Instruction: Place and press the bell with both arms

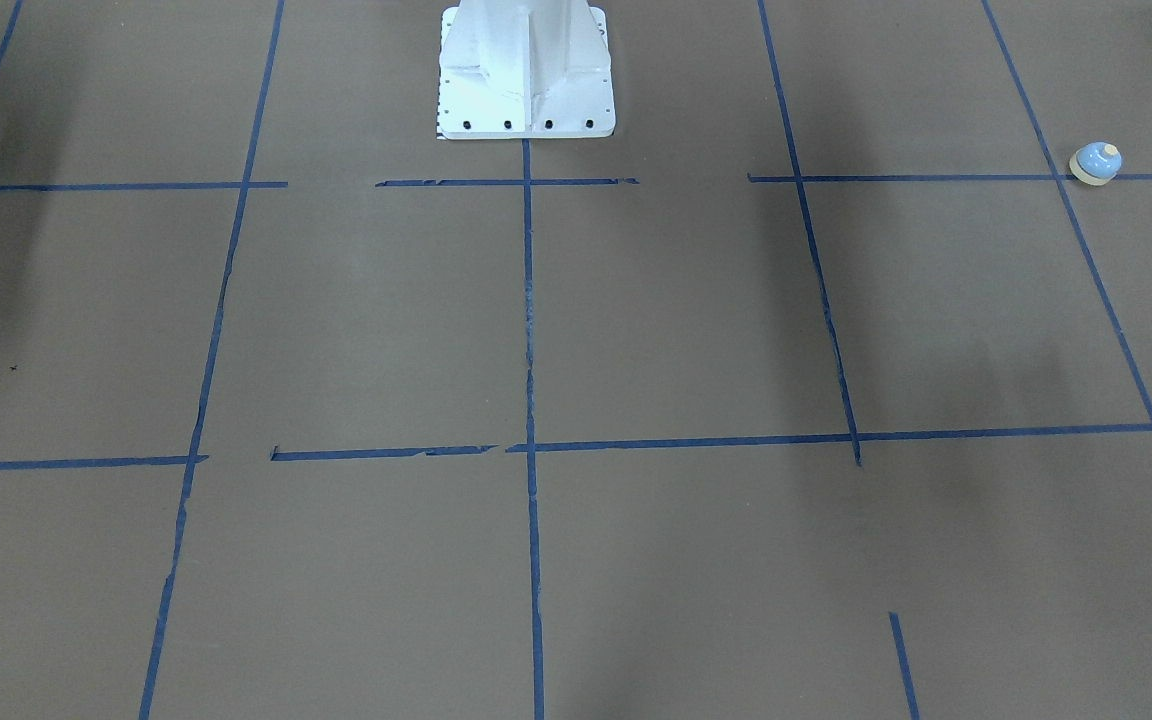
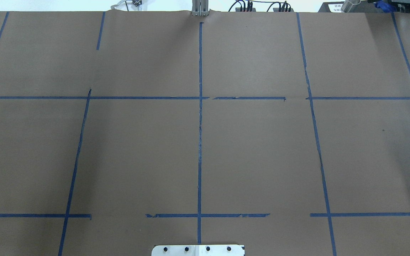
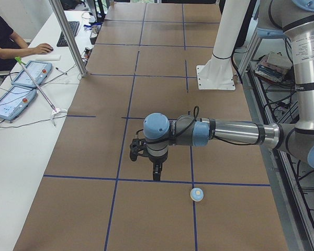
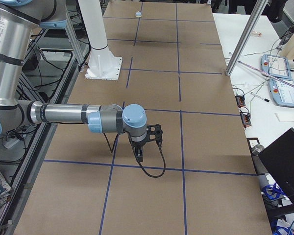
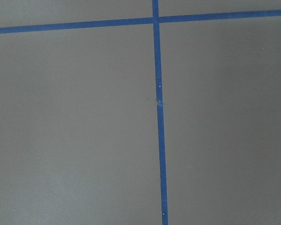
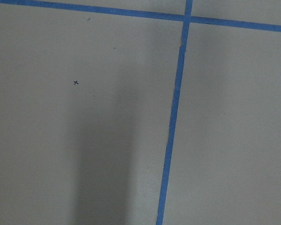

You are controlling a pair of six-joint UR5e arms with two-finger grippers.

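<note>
Judged the bell [image 1: 1096,163] light, rigid, slick-domed; best pinched low at the cream rim. Couldn't tell left pincer [image 3: 153,170] or right pincer [image 4: 138,152]: released or clenched.

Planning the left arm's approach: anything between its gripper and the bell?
Only bare brown paper and blue tape between left gripper and bell, per exterior left view.

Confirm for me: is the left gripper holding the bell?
No, the bell sits on the table by a tape crossing, clear of the left gripper.
</note>
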